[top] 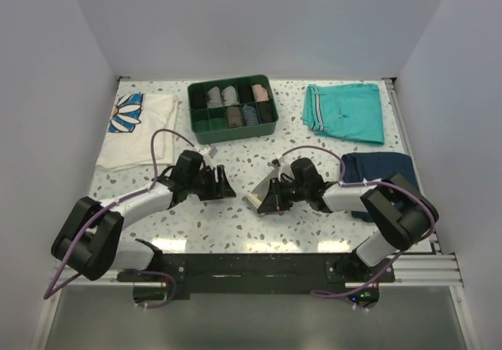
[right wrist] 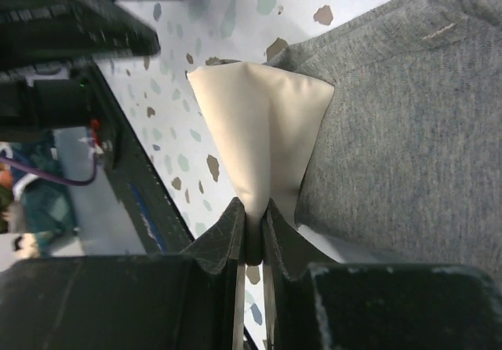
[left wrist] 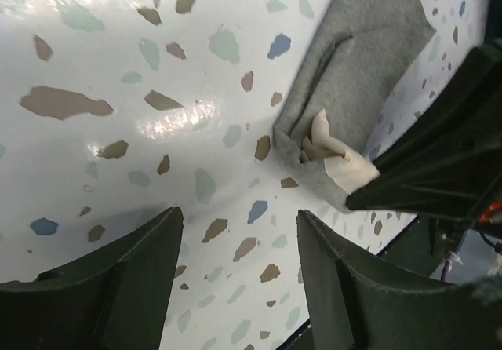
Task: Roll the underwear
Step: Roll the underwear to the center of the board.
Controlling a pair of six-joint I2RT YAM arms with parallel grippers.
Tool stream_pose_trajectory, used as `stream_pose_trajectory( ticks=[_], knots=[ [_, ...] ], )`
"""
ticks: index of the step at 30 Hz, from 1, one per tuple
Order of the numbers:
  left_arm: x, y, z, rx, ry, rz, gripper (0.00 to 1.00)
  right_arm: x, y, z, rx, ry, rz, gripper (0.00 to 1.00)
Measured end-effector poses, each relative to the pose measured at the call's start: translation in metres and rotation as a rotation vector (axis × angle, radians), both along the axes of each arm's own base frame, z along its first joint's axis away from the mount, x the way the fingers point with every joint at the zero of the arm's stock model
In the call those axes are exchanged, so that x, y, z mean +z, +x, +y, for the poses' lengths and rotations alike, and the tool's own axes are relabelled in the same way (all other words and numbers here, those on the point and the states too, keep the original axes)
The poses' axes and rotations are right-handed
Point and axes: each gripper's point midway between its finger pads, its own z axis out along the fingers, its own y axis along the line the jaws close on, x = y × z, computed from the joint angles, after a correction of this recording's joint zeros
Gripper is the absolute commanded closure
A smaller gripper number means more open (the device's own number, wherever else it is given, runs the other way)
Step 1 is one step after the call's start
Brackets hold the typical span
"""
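While the right fingers [top: 268, 198] are pressed shut on a pale beige flap of the underwear [right wrist: 408, 130], the left fingers [top: 223, 185] stand open and hold nothing. In the left wrist view, only bare speckled surface [top: 235, 232] lies between them. The underwear sits near the middle of the surface, between the two arms and toward the near edge. It lies just beside the left fingers and does not touch them.

In the right wrist view most of the garment is grey and spreads flat to the right. The beige part rises as a folded wedge that narrows down into the closed fingertips. The left wrist view shows the same grey cloth running up and away. A small beige fold and a crumpled bit of fabric sit at its near corner, where the dark right fingers meet it.

At the far side of the surface stands a green tray [top: 227, 138], divided into compartments, several of them holding small rolled pieces of cloth. Teal shorts [top: 345, 114] lie flat to its right, well apart from the underwear. A navy garment [top: 376, 165] lies nearer, partly under the right arm. A white T-shirt [top: 145, 138] with a daisy print lies at the far left.
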Motion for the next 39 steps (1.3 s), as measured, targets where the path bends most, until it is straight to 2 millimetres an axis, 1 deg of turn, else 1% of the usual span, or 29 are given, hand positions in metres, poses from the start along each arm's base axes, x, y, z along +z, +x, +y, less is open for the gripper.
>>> stream_pose_trajectory(
  ticks=[3,5,12,14,17,22,27,34,37,39],
  knots=[
    [-0.002,-0.010,-0.007,-0.051,-0.057,0.006,0.33,-0.007,0.002,0.000,-0.013,0.026,0.069,0.96],
    [-0.002,-0.013,-0.012,-0.076,-0.086,0.005,0.32,-0.015,0.001,-0.001,-0.020,0.026,0.114,0.96],
    [0.012,-0.006,-0.027,-0.136,-0.167,-0.061,0.30,-0.016,0.003,-0.001,-0.029,0.046,0.167,0.96],
    [0.014,-0.004,-0.030,-0.148,-0.178,-0.073,0.30,-0.016,0.004,-0.001,-0.033,0.038,0.172,0.96],
    [0.009,-0.004,-0.033,-0.166,-0.174,-0.067,0.29,-0.017,0.004,-0.002,-0.036,0.031,0.179,0.96],
    [-0.008,-0.003,-0.039,-0.197,-0.152,-0.041,0.27,-0.017,0.005,-0.002,-0.035,0.016,0.188,0.95],
    [-0.008,0.002,-0.048,-0.232,-0.191,-0.079,0.28,-0.017,0.005,-0.003,-0.027,0.009,0.183,0.95],
    [-0.010,0.010,-0.062,-0.281,-0.253,-0.122,0.35,-0.017,0.005,-0.003,-0.014,-0.003,0.176,0.95],
    [-0.011,0.011,-0.066,-0.300,-0.278,-0.135,0.35,-0.017,0.005,-0.004,-0.009,-0.008,0.172,0.95],
    [-0.011,0.010,-0.067,-0.310,-0.289,-0.144,0.33,-0.017,0.004,-0.004,-0.007,-0.011,0.169,0.95]
  ],
)
